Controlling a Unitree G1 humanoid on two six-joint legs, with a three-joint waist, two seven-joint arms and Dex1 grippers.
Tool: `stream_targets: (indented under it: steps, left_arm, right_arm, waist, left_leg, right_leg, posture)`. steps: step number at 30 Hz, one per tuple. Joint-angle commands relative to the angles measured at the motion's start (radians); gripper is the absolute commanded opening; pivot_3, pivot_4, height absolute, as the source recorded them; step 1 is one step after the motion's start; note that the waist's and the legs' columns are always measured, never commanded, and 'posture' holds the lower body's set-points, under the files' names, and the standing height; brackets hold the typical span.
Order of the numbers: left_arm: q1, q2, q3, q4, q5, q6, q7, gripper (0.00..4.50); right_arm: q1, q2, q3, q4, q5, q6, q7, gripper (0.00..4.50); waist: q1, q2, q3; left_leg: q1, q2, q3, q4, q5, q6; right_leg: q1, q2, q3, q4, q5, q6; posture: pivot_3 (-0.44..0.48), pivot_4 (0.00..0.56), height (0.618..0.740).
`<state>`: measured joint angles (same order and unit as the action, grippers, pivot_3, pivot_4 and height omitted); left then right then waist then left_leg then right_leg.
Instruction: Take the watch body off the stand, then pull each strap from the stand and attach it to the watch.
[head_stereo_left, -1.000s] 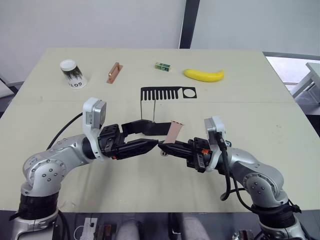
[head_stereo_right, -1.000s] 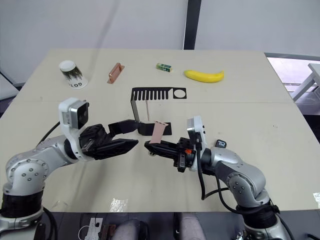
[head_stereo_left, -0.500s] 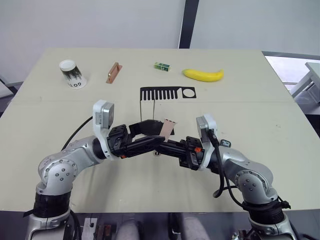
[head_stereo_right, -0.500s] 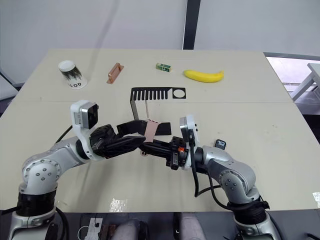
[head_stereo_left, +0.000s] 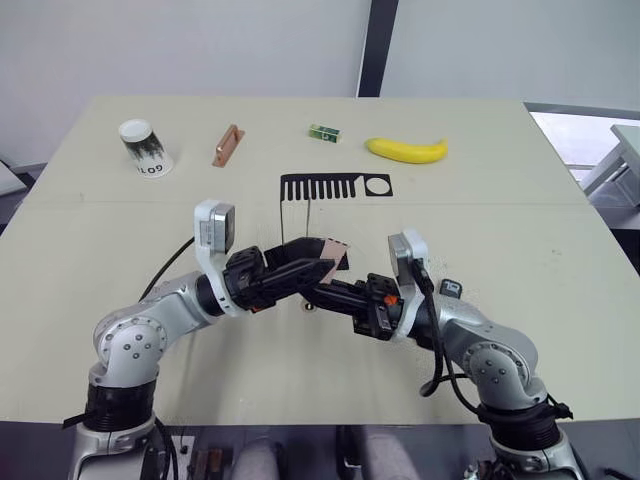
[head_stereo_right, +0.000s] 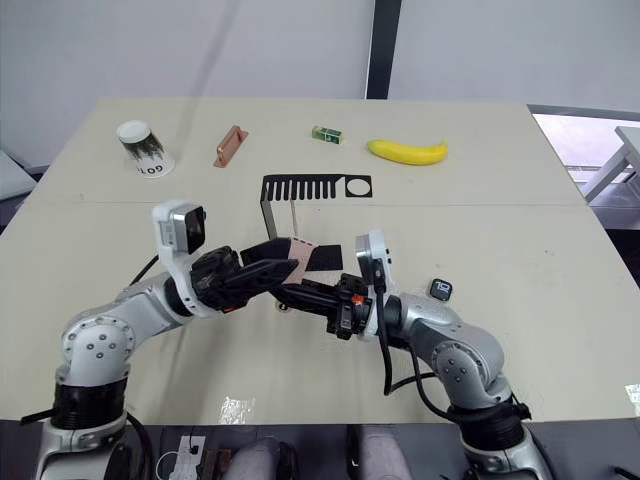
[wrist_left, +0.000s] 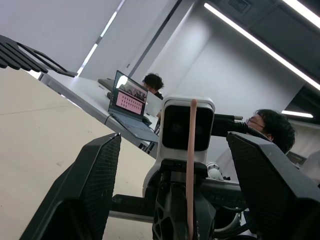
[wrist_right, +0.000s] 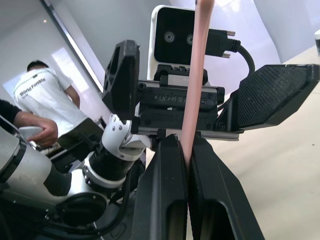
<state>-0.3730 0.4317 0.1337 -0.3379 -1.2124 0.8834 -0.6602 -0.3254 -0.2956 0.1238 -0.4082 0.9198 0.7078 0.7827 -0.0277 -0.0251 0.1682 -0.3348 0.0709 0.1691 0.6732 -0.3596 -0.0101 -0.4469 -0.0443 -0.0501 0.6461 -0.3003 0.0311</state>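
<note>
Right gripper (wrist_right: 186, 165) pinches the strap (wrist_right: 196, 75) upright – between the left gripper's (wrist_left: 172, 165) spread jaws (empty); axis crosswise.

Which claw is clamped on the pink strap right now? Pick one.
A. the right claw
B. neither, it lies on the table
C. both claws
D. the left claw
A. In the right wrist view the right claw has its two fingers pressed shut on the strap, while the left claw stands open on either side of it without touching.
</note>
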Motion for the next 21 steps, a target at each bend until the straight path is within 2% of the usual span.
stream_targets:
  steps: [1, 7, 9, 11, 21]
  left_arm:
    - [-0.011, -0.008, -0.008, -0.007, -0.008, 0.003, 0.008, 3.67]
    - [-0.011, -0.005, -0.016, -0.009, -0.014, 0.018, 0.009, 3.67]
    - [-0.012, -0.003, -0.017, -0.008, -0.015, 0.022, 0.009, 3.13]
    - [-0.013, -0.003, -0.017, -0.008, -0.011, 0.021, 0.008, 2.36]
    - [-0.015, -0.011, -0.011, -0.008, -0.022, 0.024, 0.012, 2.36]
  right_arm:
    - [0.015, 0.016, 0.006, -0.013, 0.001, -0.010, -0.006, 0.00]
    - [0.022, 0.028, 0.013, -0.016, -0.006, -0.011, -0.005, 0.00]
    - [0.022, 0.030, 0.014, -0.015, -0.008, -0.013, -0.005, 0.00]
    - [0.022, 0.030, 0.013, -0.016, -0.009, -0.013, -0.004, 0.00]
    - [0.028, 0.020, 0.016, -0.023, -0.005, -0.006, 0.000, 0.00]
  waist:
    - [0.000, 0.000, 0.000]
    - [-0.001, 0.000, 0.000]
    - [0.000, 0.000, 0.000]
    - [-0.001, 0.000, 0.000]
    - [0.000, 0.000, 0.000]
  left_leg:
    - [0.000, 0.000, 0.000, 0.000, 0.000, 0.000]
    - [0.000, 0.000, 0.000, 0.000, 0.000, 0.000]
    - [0.000, 0.000, 0.000, 0.000, 0.000, 0.000]
    - [0.000, 0.000, 0.000, 0.000, 0.000, 0.000]
    - [0.000, 0.000, 0.000, 0.000, 0.000, 0.000]
  right_leg:
    - [0.000, 0.000, 0.000, 0.000, 0.000, 0.000]
    - [0.000, 0.000, 0.000, 0.000, 0.000, 0.000]
    - [0.000, 0.000, 0.000, 0.000, 0.000, 0.000]
    - [0.000, 0.000, 0.000, 0.000, 0.000, 0.000]
    - [0.000, 0.000, 0.000, 0.000, 0.000, 0.000]
  posture:
    - [0.000, 0.150, 0.740]
    - [0.000, 0.150, 0.740]
    - [0.000, 0.150, 0.740]
    - [0.000, 0.150, 0.740]
    - [0.000, 0.150, 0.740]
